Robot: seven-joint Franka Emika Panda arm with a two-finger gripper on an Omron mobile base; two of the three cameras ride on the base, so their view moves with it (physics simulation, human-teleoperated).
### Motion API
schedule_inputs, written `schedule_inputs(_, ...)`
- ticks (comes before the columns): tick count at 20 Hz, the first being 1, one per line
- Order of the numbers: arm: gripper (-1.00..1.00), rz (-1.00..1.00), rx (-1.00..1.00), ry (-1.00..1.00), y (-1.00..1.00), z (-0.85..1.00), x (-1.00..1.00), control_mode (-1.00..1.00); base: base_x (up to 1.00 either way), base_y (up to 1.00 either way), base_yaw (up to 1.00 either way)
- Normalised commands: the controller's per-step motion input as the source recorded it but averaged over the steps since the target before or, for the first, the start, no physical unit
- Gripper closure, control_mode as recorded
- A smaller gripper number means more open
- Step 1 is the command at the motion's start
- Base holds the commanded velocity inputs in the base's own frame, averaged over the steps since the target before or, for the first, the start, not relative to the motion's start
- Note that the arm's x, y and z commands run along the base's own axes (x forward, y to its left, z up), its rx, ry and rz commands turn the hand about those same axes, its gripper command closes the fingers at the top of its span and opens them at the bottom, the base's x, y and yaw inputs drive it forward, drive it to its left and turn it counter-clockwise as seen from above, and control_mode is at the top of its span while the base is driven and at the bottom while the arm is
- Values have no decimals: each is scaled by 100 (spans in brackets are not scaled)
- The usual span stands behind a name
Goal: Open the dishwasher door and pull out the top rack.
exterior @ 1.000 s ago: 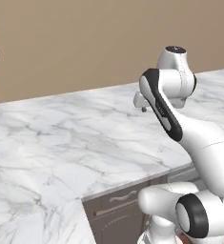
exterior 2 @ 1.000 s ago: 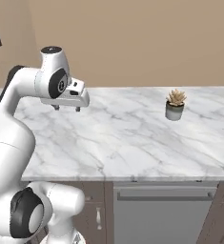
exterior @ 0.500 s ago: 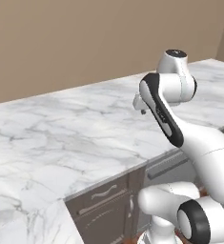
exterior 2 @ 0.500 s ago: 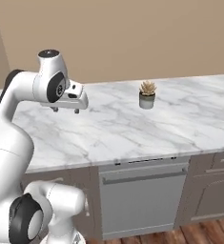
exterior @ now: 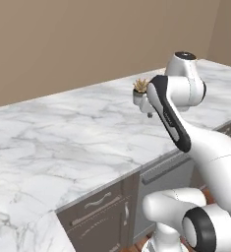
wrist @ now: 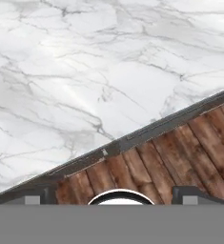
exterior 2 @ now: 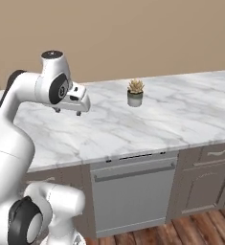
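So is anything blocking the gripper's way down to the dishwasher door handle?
Nothing visible does. The gripper hangs over the marble counter; the dishwasher door sits closed below its front edge, and the potted plant stands off to the side.

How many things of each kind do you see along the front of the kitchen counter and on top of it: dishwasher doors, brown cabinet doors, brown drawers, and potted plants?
Flat grey-silver dishwasher door with long dark bar handle: 1
Brown cabinet doors left and right of the dishwasher: 2
Brown drawers with small curved handles above those cabinet doors: 2
Small tan potted plant in a grey pot on the white marble counter: 1
Total: 6
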Motion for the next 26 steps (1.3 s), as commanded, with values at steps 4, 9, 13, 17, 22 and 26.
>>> schedule_inputs(4, -100, -22, 22, -9, -42, -67, -38, -100, 0, 0, 0)
schedule_inputs(9, -100, -32, 33, -1, -71, -96, -56, -100, 0, 0, 0)
schedule_inputs(13, -100, -33, 42, 0, -78, -89, -42, -100, 0, 0, 0)
schedule_inputs(17, -100, -28, 46, 0, -100, -74, -24, -100, 0, 0, 0)
schedule_inputs(22, -100, -21, 48, 0, -100, -77, 0, -100, 0, 0, 0)
schedule_inputs(26, -100, -9, 49, 0, -93, -70, 34, -100, 0, 0, 0)
